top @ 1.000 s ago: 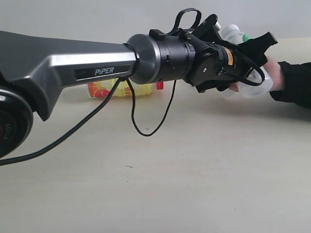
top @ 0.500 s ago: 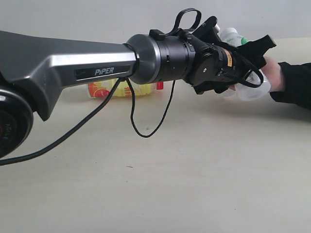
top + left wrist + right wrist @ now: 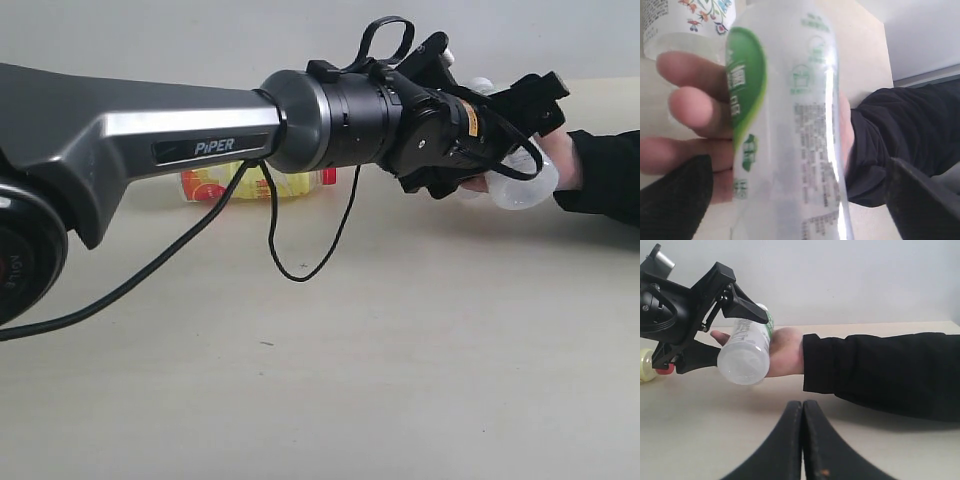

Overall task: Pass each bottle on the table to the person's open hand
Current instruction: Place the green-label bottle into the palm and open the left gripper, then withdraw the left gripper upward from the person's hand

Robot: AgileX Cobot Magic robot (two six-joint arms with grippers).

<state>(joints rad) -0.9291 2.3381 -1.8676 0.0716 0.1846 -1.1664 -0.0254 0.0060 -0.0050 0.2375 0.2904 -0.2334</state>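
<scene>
On hand (image 3: 785, 351): bottle (image 3: 744, 360) (L gripper (image 3: 742, 337) wide).

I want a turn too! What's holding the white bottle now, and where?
The person's hand holds the green-labelled whitish bottle, fingers stretched out behind it. The left gripper stands open around it, seemingly not gripping.

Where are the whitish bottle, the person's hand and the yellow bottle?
whitish bottle (image 3: 742, 362): right wrist view, on its base.
person's hand (image 3: 785, 352): right wrist view, near the wrist.
yellow bottle (image 3: 300, 183): exterior view, on its body.
</scene>
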